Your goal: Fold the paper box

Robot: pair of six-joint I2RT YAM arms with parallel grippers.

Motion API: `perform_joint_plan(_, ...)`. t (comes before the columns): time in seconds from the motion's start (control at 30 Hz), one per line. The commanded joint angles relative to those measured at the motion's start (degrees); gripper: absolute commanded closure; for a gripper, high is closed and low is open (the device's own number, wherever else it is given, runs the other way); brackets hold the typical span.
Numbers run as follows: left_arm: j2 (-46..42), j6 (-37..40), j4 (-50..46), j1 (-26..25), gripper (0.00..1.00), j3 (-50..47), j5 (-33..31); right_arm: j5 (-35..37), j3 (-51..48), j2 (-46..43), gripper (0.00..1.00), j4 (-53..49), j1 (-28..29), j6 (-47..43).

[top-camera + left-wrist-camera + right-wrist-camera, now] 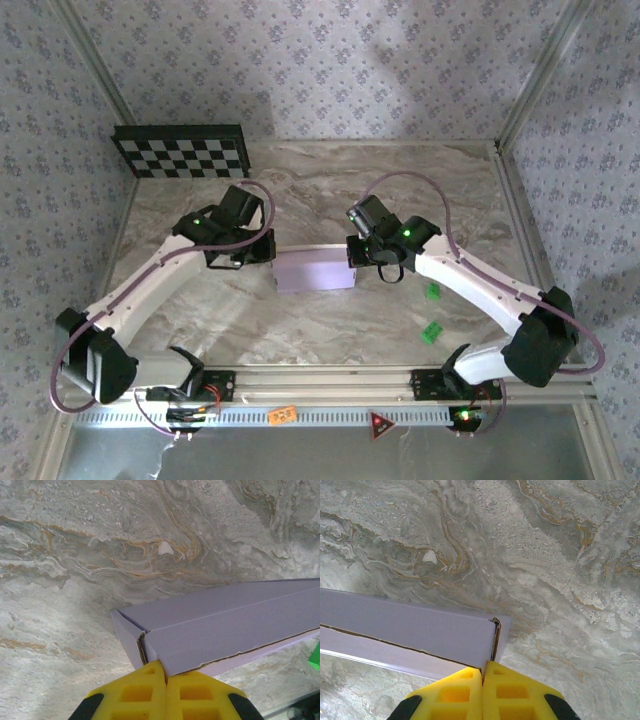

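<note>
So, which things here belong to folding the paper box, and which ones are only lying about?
Belong to the job:
- paper box
- left tool and right tool, both shut, one at each end of the box

Only lying about:
- checkerboard panel
- green block
- second green block

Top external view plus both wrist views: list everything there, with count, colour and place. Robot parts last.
paper box: one, pale lavender, table centre, between the two arms
checkerboard panel: one, black and white, far left corner of the table
green blocks: two, green, on the table right of the box
orange tag: one, orange, on the near rail
red triangle: one, red, near rail, right of the tag
table: one, grey-beige marble pattern
arms: two, white with black joints, left arm, right arm
left fingers: yellow, shut, tips at the box's left end
right fingers: yellow, shut, tips at the box's right end
</note>
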Motion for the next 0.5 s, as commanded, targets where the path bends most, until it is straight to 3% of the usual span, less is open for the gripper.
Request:
perform_joint_plan(0.0, 1.7, 2.3, -3.8, 0.0, 0.91, 1.0, -0.8, -2.4, -1.6, 0.6, 0.93, -0.7, 0.7, 1.0)
perform_joint_plan(0.47, 0.5, 3.5, -3.6, 0.0, 0.90, -4.3, -0.5, -2.2, -5.9, -0.4, 0.94, 1.0, 0.5, 1.8)
